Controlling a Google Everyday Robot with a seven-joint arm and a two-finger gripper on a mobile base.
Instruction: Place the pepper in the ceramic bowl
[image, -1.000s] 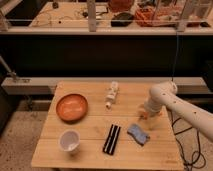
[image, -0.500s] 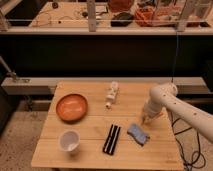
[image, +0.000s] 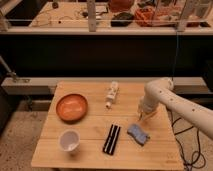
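My gripper (image: 145, 116) points down at the right side of the wooden table (image: 90, 125), its tips a little above the surface. It is shut, and a small orange sliver, the pepper (image: 149, 115), shows right at its tips, mostly hidden by them. The ceramic bowl (image: 71, 107), wide and orange-brown, sits on the table's left side, far from the gripper. My white arm (image: 170, 100) reaches in from the right.
A blue-grey cloth lump (image: 138, 134) lies just in front of the gripper. A black bar-like object (image: 112, 138) lies at the front centre, a white cup (image: 69, 140) at the front left, and a white and tan bottle-like object (image: 112, 95) at the back centre.
The gripper has closed at the pepper's spot, rising slightly, clear of the table. The arm has barely shifted and nothing else has moved.
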